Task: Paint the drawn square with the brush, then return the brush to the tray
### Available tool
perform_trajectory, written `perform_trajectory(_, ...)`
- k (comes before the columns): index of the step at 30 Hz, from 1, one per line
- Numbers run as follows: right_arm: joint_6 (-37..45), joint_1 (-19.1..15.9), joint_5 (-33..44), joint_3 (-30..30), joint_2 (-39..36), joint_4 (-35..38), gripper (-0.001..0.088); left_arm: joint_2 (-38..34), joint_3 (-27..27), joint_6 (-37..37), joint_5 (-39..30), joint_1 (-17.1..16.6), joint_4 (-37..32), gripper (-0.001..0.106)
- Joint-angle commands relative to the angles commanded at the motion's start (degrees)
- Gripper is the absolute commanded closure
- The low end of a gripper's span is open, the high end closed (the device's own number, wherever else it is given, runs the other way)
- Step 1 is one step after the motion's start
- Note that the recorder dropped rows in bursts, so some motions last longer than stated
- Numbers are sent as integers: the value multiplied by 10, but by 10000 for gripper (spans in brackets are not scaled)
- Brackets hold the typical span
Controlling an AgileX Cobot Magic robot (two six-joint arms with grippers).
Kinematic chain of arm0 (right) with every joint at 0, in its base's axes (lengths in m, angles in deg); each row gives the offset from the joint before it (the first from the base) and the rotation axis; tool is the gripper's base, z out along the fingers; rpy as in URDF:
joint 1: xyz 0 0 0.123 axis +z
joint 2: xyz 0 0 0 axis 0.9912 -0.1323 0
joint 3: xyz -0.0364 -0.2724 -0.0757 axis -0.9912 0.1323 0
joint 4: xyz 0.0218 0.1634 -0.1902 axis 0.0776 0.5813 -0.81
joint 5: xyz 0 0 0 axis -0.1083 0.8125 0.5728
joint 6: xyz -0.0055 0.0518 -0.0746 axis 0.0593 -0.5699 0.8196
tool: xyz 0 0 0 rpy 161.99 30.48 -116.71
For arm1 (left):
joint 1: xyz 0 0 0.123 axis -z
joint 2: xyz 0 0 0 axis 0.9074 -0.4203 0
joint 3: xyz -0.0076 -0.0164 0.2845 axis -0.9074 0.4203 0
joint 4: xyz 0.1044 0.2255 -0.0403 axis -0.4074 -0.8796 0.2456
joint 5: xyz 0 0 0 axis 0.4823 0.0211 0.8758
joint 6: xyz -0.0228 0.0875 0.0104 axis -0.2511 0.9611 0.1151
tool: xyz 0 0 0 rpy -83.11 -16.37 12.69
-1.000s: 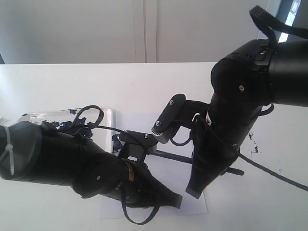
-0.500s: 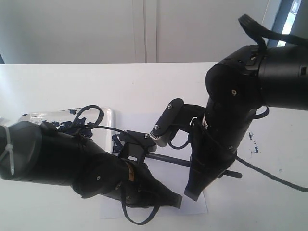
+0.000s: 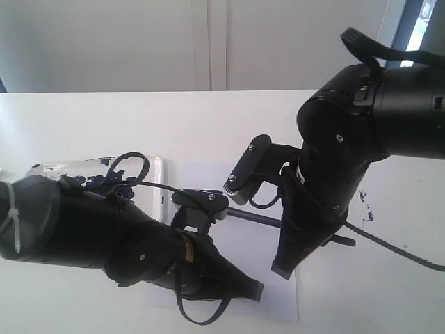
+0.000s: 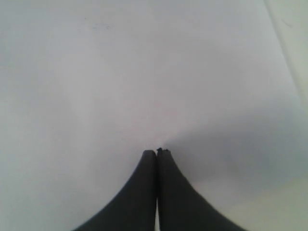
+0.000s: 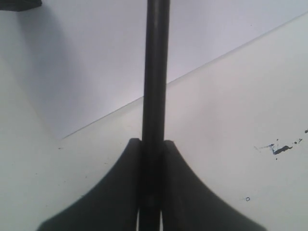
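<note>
Nearest, my left jaws are clenched on nothing, tips pressed together over the paper sheet (image 4: 144, 72); whether they touch it I cannot tell. Next, my right jaws are grasping the brush (image 5: 156, 72) across its black handle, which runs straight out between them over the sheet's edge. In the exterior view its far end is hidden behind my left arm. I judge the brush light, stiff and smooth, so it could twist or slide in a loose pinch. A firm hold on the bare handle, clear of the wet bristles, suits it. The drawn square I cannot see. Further off lies the tray (image 3: 158, 174), and paint specks (image 5: 281, 148) dot the worktop (image 3: 104, 118).
</note>
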Motion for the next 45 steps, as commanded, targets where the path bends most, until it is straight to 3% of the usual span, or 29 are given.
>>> perform_trajectory(14, 11, 0, 32, 0, 0, 9, 868, 0, 0, 0, 0, 0, 0, 1053)
perform_trajectory(25, 1, 0, -28, 0, 0, 2, 868, 0, 0, 0, 0, 0, 0, 1053)
perform_trajectory(45, 7, 0, -3, 0, -17, 18, 868, 0, 0, 0, 0, 0, 0, 1053)
